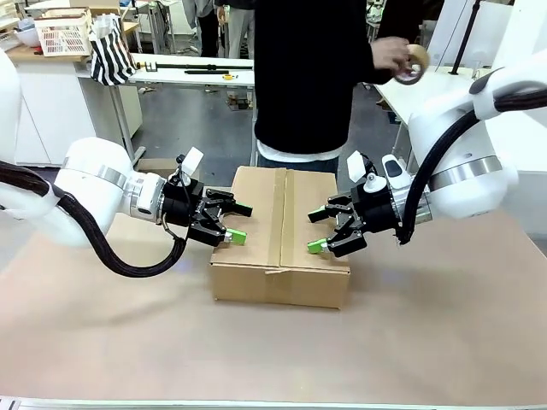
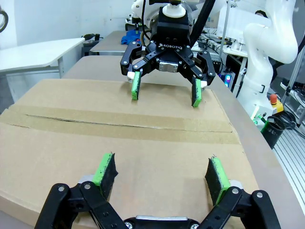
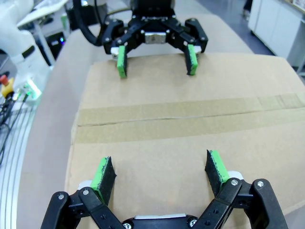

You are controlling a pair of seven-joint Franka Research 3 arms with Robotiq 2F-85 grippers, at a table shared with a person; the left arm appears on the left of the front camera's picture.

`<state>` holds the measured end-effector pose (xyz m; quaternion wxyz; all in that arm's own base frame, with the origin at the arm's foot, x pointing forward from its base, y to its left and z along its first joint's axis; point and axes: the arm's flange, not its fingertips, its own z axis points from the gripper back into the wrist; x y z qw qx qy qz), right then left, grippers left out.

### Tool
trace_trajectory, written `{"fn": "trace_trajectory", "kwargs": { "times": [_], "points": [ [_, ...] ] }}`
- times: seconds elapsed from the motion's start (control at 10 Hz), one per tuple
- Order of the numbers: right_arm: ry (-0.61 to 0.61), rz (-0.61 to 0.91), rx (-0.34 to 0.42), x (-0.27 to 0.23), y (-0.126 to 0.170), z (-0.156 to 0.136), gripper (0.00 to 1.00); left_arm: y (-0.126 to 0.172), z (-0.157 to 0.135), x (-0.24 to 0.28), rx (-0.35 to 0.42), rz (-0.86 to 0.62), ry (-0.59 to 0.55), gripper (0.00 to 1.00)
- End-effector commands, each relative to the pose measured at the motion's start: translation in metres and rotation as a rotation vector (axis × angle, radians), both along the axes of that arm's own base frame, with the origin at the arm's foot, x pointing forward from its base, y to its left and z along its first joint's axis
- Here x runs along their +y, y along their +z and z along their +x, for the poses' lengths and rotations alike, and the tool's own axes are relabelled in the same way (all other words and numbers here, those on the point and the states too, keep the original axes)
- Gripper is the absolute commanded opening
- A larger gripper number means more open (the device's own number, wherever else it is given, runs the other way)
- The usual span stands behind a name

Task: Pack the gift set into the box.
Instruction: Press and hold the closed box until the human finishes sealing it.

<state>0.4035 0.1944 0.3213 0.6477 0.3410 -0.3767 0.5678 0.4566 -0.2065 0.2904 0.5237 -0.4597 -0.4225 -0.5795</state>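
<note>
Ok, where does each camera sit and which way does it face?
Front view: fixed on the robot's side, facing the person; left end effector and right end effector flank the box.
Left wrist view: on that wrist, own open fingers below, facing the right end effector over the box.
Right wrist view: mirrored, facing the left end effector.
Shared: the tape seam.

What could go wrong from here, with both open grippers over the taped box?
1. The left gripper and right gripper face each other, open, low over the box; pressing down or inward could dent the top or make the grippers collide.
2. The tape strip looks uneven at its near end; rubbing it might peel it.
3. The person stands close behind with a tape roll; reaching in could meet an arm.
</note>
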Motion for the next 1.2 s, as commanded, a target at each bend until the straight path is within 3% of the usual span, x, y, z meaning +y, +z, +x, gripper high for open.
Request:
{"fn": "trace_trajectory", "kwargs": {
  "times": [0.0,1.1],
  "points": [
    [-0.011,0.002,-0.021,-0.0007,-0.0019,0.0001,1.00,0.0003,0.0000,0.0006,-0.008,0.002,0.002,1.00],
    [-0.011,0.002,-0.021,-0.0007,-0.0019,0.0001,1.00,0.0003,0.0000,0.0006,-0.008,0.002,0.002,1.00]
  ]
}}
